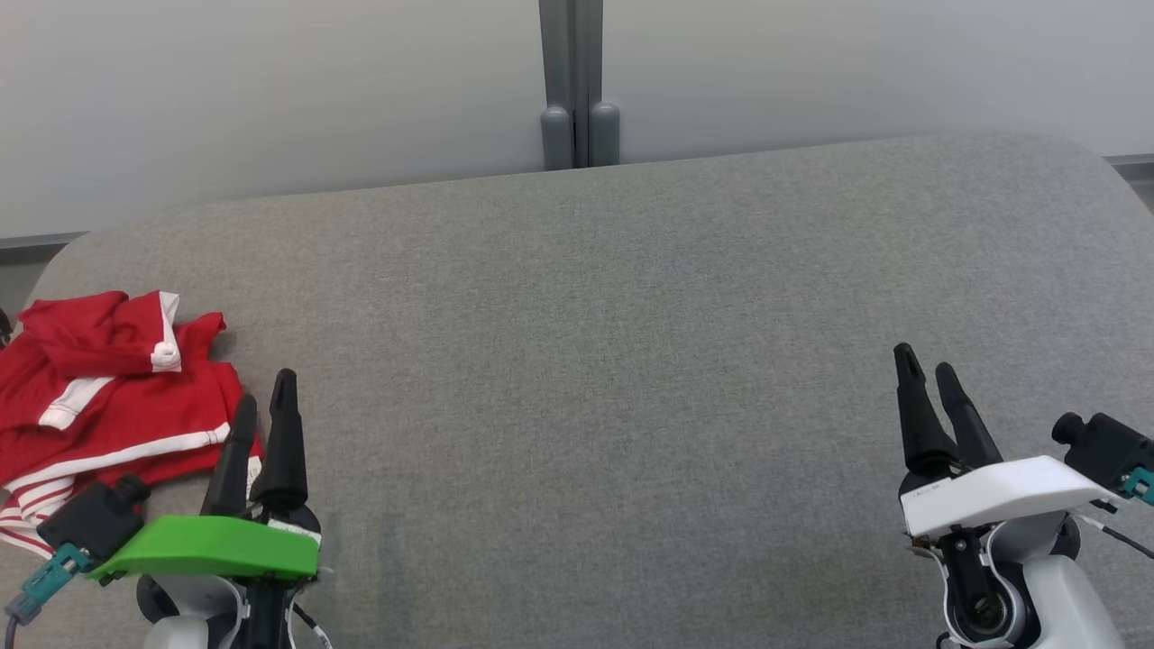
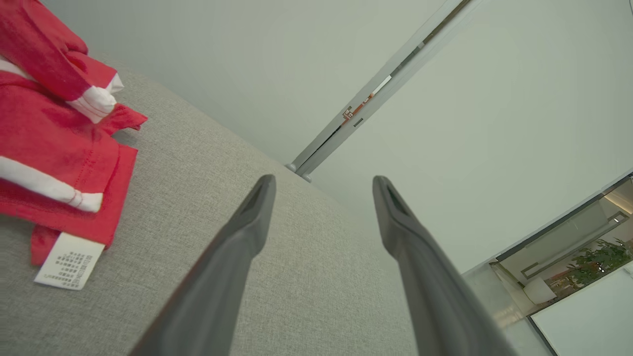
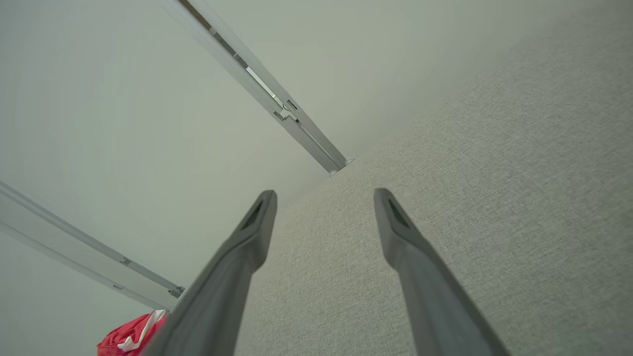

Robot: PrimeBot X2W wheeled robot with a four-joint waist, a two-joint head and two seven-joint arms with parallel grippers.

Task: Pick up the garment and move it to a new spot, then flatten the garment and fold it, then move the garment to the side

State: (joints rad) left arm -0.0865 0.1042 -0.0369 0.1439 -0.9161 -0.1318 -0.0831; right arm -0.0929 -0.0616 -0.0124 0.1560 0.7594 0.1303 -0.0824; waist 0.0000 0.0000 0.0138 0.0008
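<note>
A crumpled red garment (image 1: 99, 397) with white stripes lies at the left edge of the grey padded table (image 1: 595, 342). In the left wrist view the garment (image 2: 49, 148) shows a white care label at its hem. My left gripper (image 1: 266, 397) stands open just right of the garment, its fingers apart with nothing between them (image 2: 324, 183). My right gripper (image 1: 924, 361) stands open at the lower right, far from the garment, over bare cloth (image 3: 324, 195). A corner of the garment (image 3: 131, 338) shows at the bottom left of the right wrist view.
A pale wall with a grey vertical post (image 1: 577, 86) runs behind the table's far edge. The table's rounded corners lie at the far left and far right.
</note>
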